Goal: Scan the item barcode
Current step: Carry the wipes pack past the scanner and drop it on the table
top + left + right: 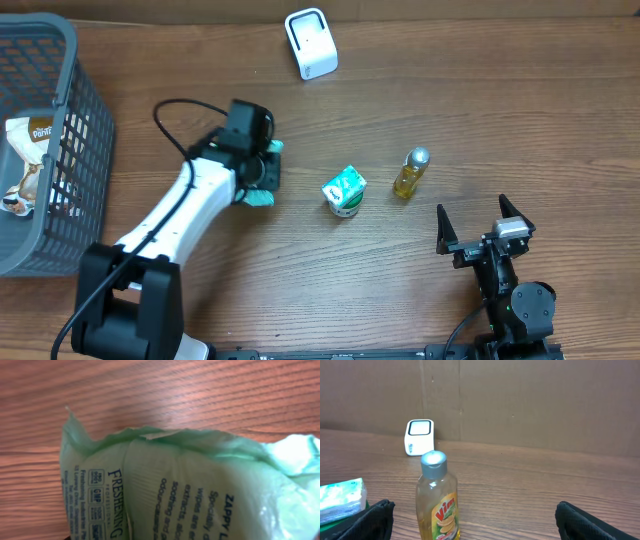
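Pale green wipes pack (190, 485) fills most of the lower half of the left wrist view, pressed up close to the lens. Its plastic is crinkled and printed in dark blue, with the words "FRESHENING" and "ZAPPY" readable. Wood grain of the desk (520, 110) shows behind it.

From overhead, going left to right: a grey mesh basket (85, 110) sits at the far left edge with snack packets (30, 140) inside. Next comes the white left arm, reaching up and to the right from the bottom edge. Its black left end effector (260, 172) is closed on the wipes pack; teal corners of the pack stick out above and below the fingers. Whether the pack is lifted off the desk cannot be told.

Up and to the right of that grip, near the far edge of the desk, stands a small white barcode scanner (311, 42), well apart from the pack. Right of the left end effector lies a green and white carton (344, 190). Just beyond it lies a yellow bottle (411, 172) with a silver cap; the right wrist view shows a "Vim" label.

At the lower right, the right end effector (473, 212) has its fingers spread wide and holds nothing. It points toward the bottle and is apart from it.
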Action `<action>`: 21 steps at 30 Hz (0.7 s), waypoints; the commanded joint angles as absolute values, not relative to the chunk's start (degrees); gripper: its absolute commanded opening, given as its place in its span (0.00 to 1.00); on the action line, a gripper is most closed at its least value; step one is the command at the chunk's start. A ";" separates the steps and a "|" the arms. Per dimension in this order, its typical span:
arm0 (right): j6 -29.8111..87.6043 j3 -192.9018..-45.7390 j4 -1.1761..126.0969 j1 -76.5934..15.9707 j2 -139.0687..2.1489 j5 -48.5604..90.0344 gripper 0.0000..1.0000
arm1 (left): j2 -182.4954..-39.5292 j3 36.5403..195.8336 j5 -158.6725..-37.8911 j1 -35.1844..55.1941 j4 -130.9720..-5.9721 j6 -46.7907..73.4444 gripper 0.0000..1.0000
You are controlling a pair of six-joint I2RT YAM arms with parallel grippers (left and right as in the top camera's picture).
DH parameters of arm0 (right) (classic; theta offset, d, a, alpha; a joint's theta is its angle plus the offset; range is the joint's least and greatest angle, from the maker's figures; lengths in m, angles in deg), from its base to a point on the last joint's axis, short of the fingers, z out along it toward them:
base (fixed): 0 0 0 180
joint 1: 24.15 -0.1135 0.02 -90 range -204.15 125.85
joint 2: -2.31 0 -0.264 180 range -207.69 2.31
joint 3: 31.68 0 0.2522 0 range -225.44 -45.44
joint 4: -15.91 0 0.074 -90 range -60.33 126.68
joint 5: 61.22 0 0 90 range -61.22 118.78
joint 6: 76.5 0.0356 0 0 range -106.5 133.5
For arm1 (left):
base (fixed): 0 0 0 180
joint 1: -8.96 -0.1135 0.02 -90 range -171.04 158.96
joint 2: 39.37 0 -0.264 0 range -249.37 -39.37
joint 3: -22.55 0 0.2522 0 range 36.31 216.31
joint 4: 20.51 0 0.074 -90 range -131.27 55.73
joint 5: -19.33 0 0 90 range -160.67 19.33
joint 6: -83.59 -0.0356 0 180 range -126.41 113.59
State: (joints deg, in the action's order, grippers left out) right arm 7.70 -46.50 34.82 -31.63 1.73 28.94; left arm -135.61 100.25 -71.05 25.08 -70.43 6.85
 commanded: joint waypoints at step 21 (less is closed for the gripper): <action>7.63 -45.89 34.49 -31.26 2.15 28.64 1.00 | -141.58 97.37 -68.75 33.69 -65.79 15.87 1.00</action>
State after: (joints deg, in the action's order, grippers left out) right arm 7.67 -46.48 34.82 -31.61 1.73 28.97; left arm -141.16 97.28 -69.50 33.62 -65.71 15.55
